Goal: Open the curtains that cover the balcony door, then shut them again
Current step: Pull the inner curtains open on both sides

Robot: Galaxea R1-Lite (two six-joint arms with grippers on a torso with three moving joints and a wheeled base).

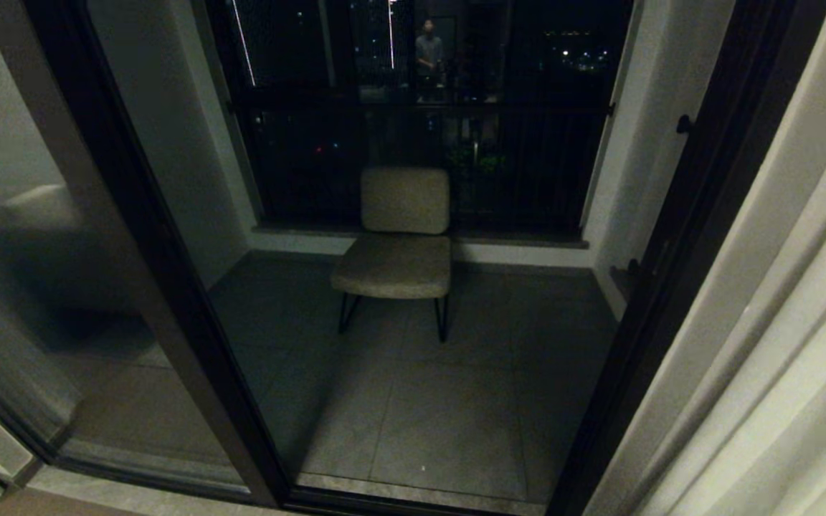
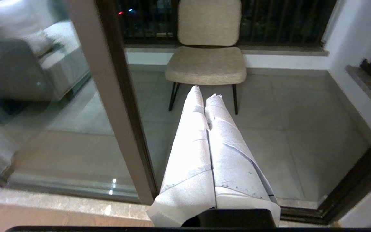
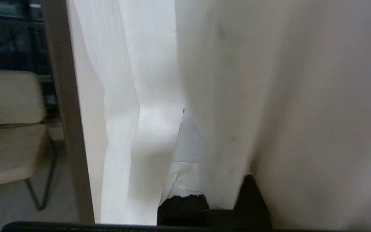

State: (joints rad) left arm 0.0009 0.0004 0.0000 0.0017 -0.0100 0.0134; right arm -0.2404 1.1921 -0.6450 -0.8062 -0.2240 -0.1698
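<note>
One curtain [image 3: 269, 96] fold between right jaws (pinched).

No words, labels, brand names, numbers or signs can be read anywhere in these pictures.

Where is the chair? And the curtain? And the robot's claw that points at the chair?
chair [image 1: 393, 265], head view, on its seat.
curtain [image 1: 800, 387], head view, on its pleats at the right.
left claw [image 2: 206, 100], left wrist view, between its wrapped fingertips.
</note>
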